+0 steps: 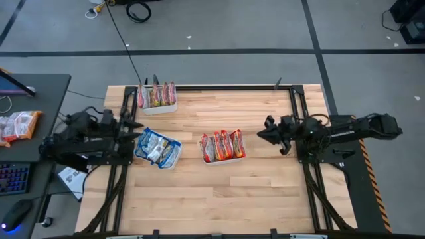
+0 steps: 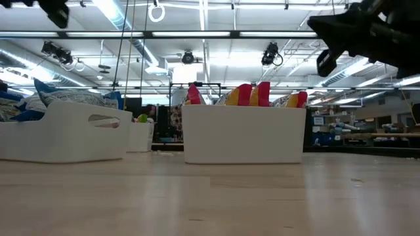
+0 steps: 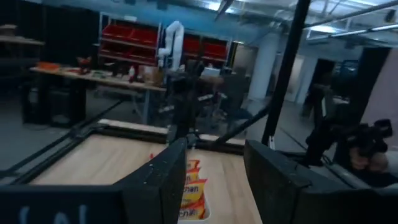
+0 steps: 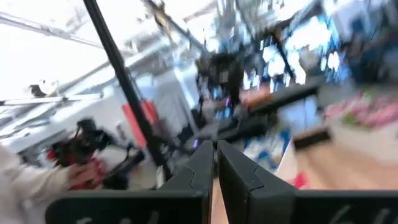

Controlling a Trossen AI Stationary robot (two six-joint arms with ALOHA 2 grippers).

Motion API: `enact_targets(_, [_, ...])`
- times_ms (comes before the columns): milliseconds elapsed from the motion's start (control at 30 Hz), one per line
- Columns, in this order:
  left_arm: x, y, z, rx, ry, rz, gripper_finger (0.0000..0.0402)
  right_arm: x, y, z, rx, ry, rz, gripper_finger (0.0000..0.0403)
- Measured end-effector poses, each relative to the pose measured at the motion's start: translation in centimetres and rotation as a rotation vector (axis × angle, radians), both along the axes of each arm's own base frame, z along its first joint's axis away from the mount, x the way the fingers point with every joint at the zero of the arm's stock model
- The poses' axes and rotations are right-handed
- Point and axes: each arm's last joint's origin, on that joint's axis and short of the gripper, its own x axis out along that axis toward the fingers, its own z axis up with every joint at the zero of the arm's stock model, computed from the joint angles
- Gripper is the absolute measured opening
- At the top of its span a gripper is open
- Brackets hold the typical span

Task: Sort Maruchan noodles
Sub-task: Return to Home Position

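Maruchan noodles stand packed on edge in two of three white trays. Red-orange packets [image 1: 222, 145] fill the middle tray [image 2: 243, 134]. Blue-and-yellow packets [image 1: 158, 147] fill the left tray [image 2: 65, 134]. Red and yellow packets [image 1: 157, 95] fill the tray at the far left corner. My left gripper [image 1: 138, 128] hangs at the table's left edge beside the blue tray, pointing level toward the right, open with nothing between its fingers [image 3: 214, 149]. My right gripper [image 1: 260, 135] hangs right of the middle tray, pointing toward it, shut and empty [image 4: 216, 149].
The black frame rails [image 1: 299, 119] run along the table's sides and far edge. A dark desk [image 1: 33, 99] left of the table carries a keyboard, a mouse and loose packets [image 1: 16, 125]. Bare wood [image 1: 219, 199] lies toward the near edge.
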Motion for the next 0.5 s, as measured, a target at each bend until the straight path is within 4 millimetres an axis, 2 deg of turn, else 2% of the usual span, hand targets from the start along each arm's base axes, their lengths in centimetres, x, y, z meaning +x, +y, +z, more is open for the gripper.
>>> enact_targets(167, [2.8, 0.0, -2.5, 0.031, -0.215, -0.087, 0.0165, -1.0, -0.9, 0.3, -0.085, -0.06, -0.031, 0.0028])
enact_targets(400, [4.8, 0.0, -7.9, -0.03, -0.289, -0.148, 0.0165, -2.1, -3.3, 0.4, -0.061, -0.018, 0.047, 0.0028])
enact_targets(500, [5.1, 0.0, -8.6, -0.034, -0.254, -0.141, 0.0165, -3.0, -4.4, 0.7, -0.08, -0.026, 0.058, 0.0028])
